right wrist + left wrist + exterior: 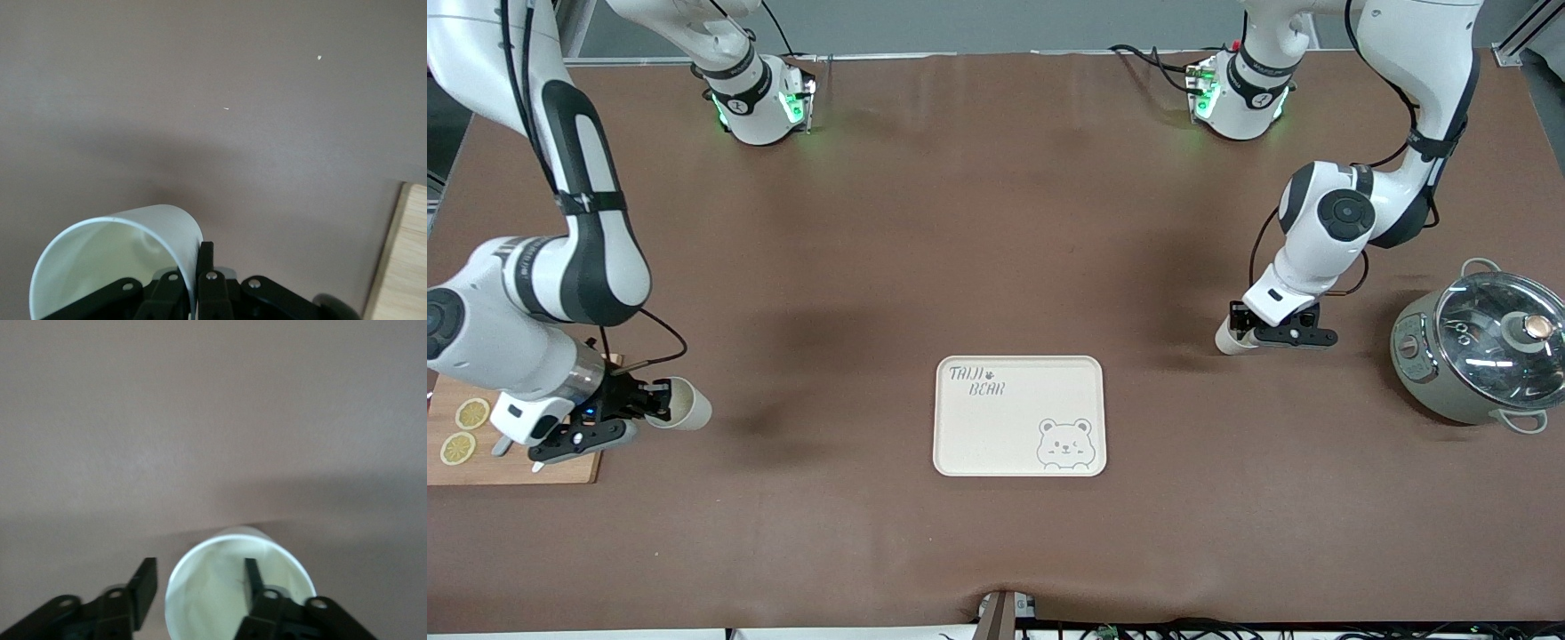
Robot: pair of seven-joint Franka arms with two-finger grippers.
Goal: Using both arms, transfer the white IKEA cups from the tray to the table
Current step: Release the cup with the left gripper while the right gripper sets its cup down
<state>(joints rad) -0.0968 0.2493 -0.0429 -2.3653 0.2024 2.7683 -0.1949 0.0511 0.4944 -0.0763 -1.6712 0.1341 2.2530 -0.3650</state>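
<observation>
One white cup (687,406) hangs tilted in my right gripper (656,402), high over the table beside the wooden board. In the right wrist view the gripper (198,263) is shut on the cup's (113,260) wall, one finger inside the rim and one outside. The other white cup (1230,339) is low at the table between the tray and the pot. My left gripper (1256,336) is at its rim. In the left wrist view the left gripper (199,577) is open and straddles the cup's (213,600) wall, with one finger (252,577) inside and one (145,583) outside.
A cream bear-printed tray (1005,436) lies mid-table, nearer the front camera. A grey-green pot with a glass lid (1485,351) stands at the left arm's end. A wooden board (525,467) with lemon slices (471,413) lies at the right arm's end; its edge shows in the right wrist view (407,267).
</observation>
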